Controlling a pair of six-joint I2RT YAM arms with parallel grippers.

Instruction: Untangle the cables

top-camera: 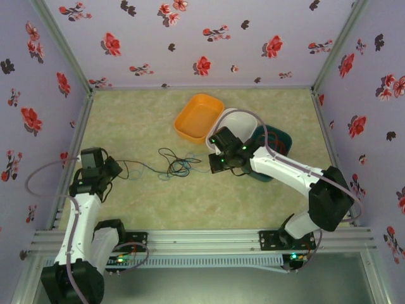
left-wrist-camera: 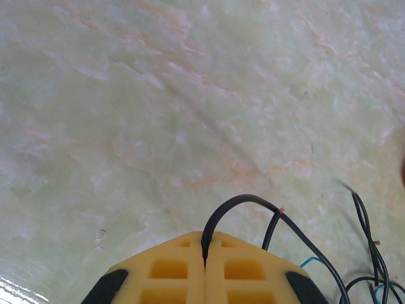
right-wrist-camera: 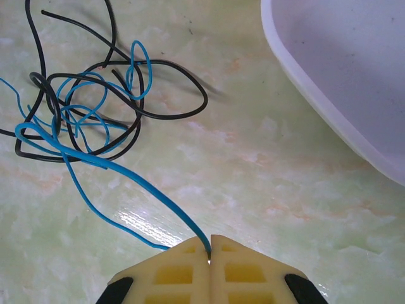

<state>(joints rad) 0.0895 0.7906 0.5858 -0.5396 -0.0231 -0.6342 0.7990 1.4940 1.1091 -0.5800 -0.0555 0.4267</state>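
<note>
Pulling the two held ends apart slowly and low over the tabletop (top-camera: 190,209) should, I judge, loosen the knot rather than cinch it; the left claw (left-wrist-camera: 204,246) is pinched tight on the black cable (left-wrist-camera: 237,201); the right claw (right-wrist-camera: 210,252) is fully closed on the blue cable (right-wrist-camera: 142,189); the cables (top-camera: 176,163) lie tangled mid-tabletop, between both claws.

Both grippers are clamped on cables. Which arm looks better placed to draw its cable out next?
Probably the right. The right gripper pinches the blue cable, which leads straight into the knot; the left gripper, shut on the black cable, can anchor.
</note>
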